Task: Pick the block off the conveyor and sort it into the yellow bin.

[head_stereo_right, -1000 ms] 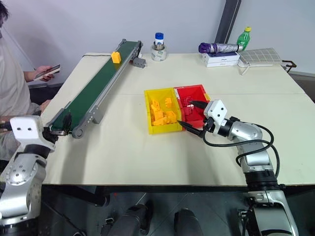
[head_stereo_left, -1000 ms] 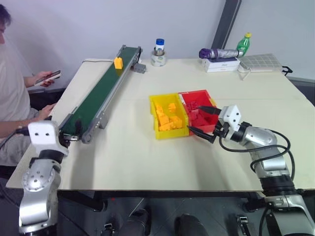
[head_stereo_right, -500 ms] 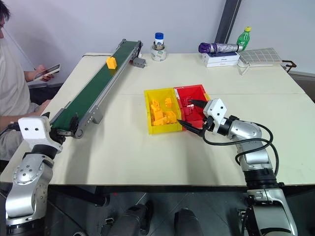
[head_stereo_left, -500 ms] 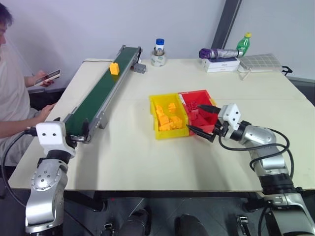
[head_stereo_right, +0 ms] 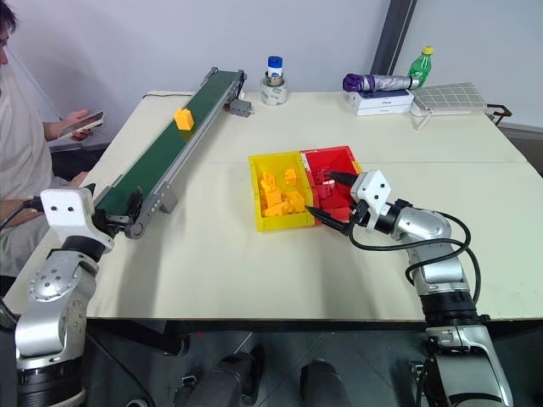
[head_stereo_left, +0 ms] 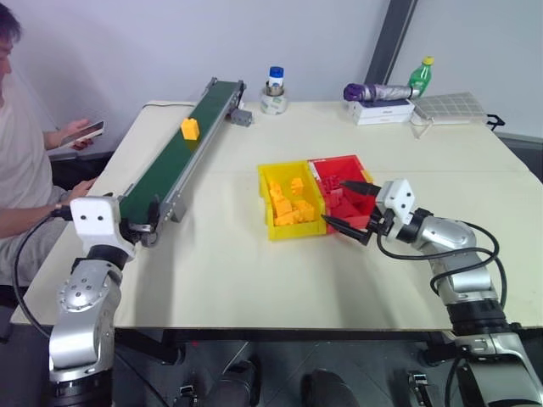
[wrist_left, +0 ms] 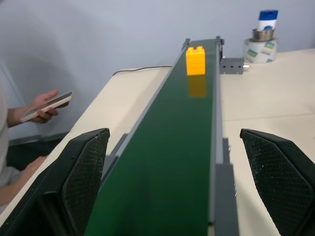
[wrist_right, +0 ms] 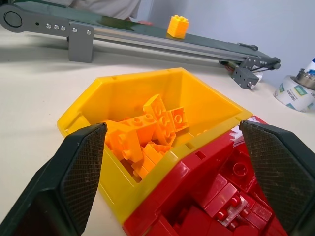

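The yellow-orange block [head_stereo_left: 190,128] rides on the dark green belt of the conveyor [head_stereo_left: 170,161], in its far half. My left gripper [head_stereo_left: 140,227] is open at the belt's near end and points along the belt, with the block [wrist_left: 195,60] far ahead between its fingers. The yellow bin [head_stereo_left: 264,199] sits mid-table, holding several orange blocks. It is joined to a red bin [head_stereo_left: 339,161]. My right gripper [head_stereo_left: 335,203] hangs open and empty at the red bin's near right corner, facing the yellow bin [wrist_right: 147,83].
A person sits at the table's left side holding a phone [head_stereo_left: 82,131]. At the far edge stand a tape roll with a small bottle [head_stereo_left: 273,97], a folded umbrella on a white box [head_stereo_left: 379,102], a green bottle [head_stereo_left: 419,76] and a grey tray [head_stereo_left: 450,107].
The block has travelled down the belt toward me. My left gripper has moved forward and slightly right, up to the conveyor's near end. The right arm has stayed still.
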